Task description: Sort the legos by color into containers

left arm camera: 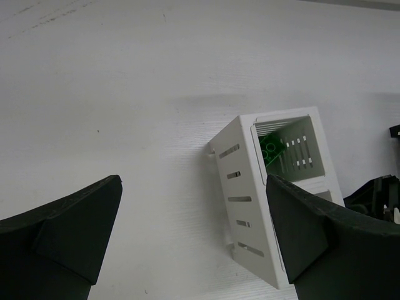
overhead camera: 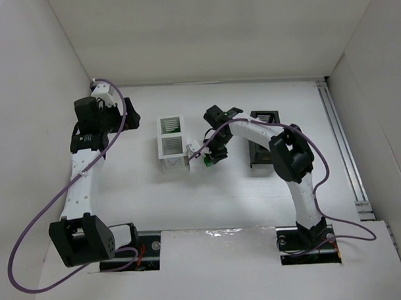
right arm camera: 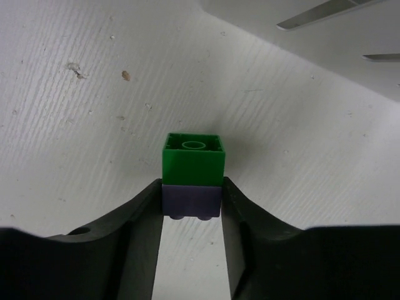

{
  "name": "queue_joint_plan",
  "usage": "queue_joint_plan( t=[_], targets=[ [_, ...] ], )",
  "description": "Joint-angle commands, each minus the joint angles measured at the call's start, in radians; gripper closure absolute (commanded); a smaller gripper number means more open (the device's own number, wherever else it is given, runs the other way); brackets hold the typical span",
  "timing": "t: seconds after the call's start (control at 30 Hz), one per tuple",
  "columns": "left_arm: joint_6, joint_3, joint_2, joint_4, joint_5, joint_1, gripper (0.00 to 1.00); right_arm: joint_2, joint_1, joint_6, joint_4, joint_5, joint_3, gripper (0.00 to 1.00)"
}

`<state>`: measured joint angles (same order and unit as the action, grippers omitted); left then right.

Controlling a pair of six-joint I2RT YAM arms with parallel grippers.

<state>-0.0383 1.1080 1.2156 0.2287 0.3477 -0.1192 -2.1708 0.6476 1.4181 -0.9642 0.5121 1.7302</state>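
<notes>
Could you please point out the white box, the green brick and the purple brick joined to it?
white box (left arm camera: 250, 187): left wrist view, on its slotted side wall.
green brick (right arm camera: 192, 164): right wrist view, on its flat side face.
purple brick (right arm camera: 191, 197): right wrist view, on its side face between the claw fingers.

table (overhead camera: 255, 201): white | white box (overhead camera: 172, 144): standing mid-table | black box (overhead camera: 265, 115): right of it, apart
</notes>
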Motion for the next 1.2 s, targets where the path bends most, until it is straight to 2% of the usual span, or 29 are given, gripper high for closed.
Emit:
queue_joint_plan(
  t=[0.0, 0.07, 0.1, 0.2, 0.43, 0.57, 0.67, 0.7, 0.8, 0.93, 1.17],
  targets=[
    [-0.014, 0.035, -0.007, -0.025, 0.004, 0.003, 0.01, 0.057, 0.007, -0.021, 0.033, 0.009, 0.0, 0.58],
    [-0.014, 0.035, -0.007, -0.025, 0.004, 0.003, 0.01, 0.057, 0.007, -0.021, 0.033, 0.009, -0.009, 0.66],
    [-0.014, 0.035, -0.007, -0.025, 0.004, 0.003, 0.01, 0.066, 0.007, -0.021, 0.033, 0.009, -0.009, 0.74],
    [-0.014, 0.035, -0.016, -0.035, 0.013, 0.003, 0.01, 0.097, -0.003, -0.021, 0.045, 0.026, -0.047, 0.86],
    [-0.002, -0.039, -0.094, -0.095, 0.109, 0.003, 0.01, 0.284, -0.1, -0.01, 0.143, 0.152, -0.218, 0.98],
    [0.043, -0.097, -0.162, -0.144, 0.259, 0.012, 0.01, 0.397, -0.161, -0.079, 0.17, 0.291, -0.228, 1.0],
    [0.092, -0.137, -0.18, -0.172, 0.434, 0.039, 0.01, 0.471, -0.174, -0.161, 0.183, 0.371, -0.21, 1.0],
    [0.092, -0.148, -0.195, -0.189, 0.542, 0.067, 0.01, 0.483, -0.174, -0.183, 0.194, 0.388, -0.21, 1.0],
    [0.112, -0.172, -0.206, -0.209, 0.638, 0.139, 0.01, 0.502, -0.16, -0.24, 0.185, 0.411, -0.153, 1.0],
    [0.208, -0.149, -0.185, -0.146, 0.628, 0.263, 0.01, 0.502, -0.134, -0.306, 0.176, 0.422, -0.083, 1.0],
    [0.385, -0.129, -0.14, -0.075, 0.662, 0.369, 0.05, 0.493, -0.092, -0.338, 0.144, 0.434, -0.023, 1.0]
  ],
)
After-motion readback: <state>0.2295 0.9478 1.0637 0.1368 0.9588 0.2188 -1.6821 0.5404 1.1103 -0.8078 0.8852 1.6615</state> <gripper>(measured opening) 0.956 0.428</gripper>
